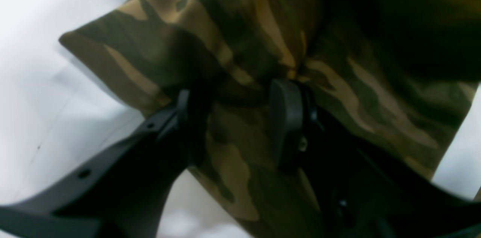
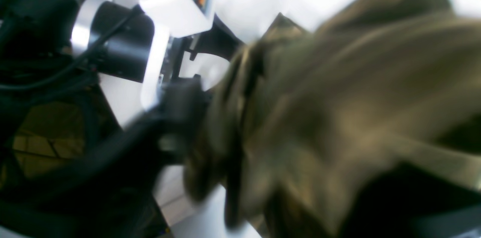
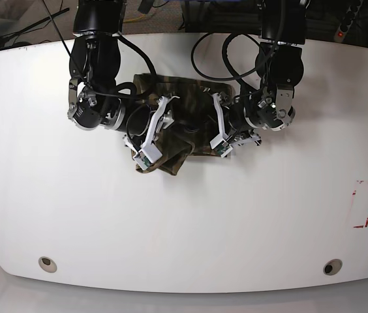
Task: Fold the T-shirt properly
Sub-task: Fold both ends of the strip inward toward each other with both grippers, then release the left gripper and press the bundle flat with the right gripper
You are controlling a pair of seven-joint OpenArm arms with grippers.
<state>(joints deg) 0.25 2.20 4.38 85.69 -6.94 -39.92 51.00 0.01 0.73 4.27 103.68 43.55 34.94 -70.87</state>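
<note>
T-shirt (image 3: 181, 134) lies bunched, camouflage folds overlapping.

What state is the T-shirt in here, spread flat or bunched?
Bunched. The T-shirt sits gathered in a rumpled heap between both arms, with the left gripper pinching a fold of it. Right gripper's grasp: too blurred to tell.

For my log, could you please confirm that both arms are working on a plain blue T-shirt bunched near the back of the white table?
Not quite: the soft T-shirt is camouflage print in olive, brown and tan, not plain blue, as the left wrist view shows clearly. The rest holds: both arms are on it, bunched near the back of the white table.
</note>
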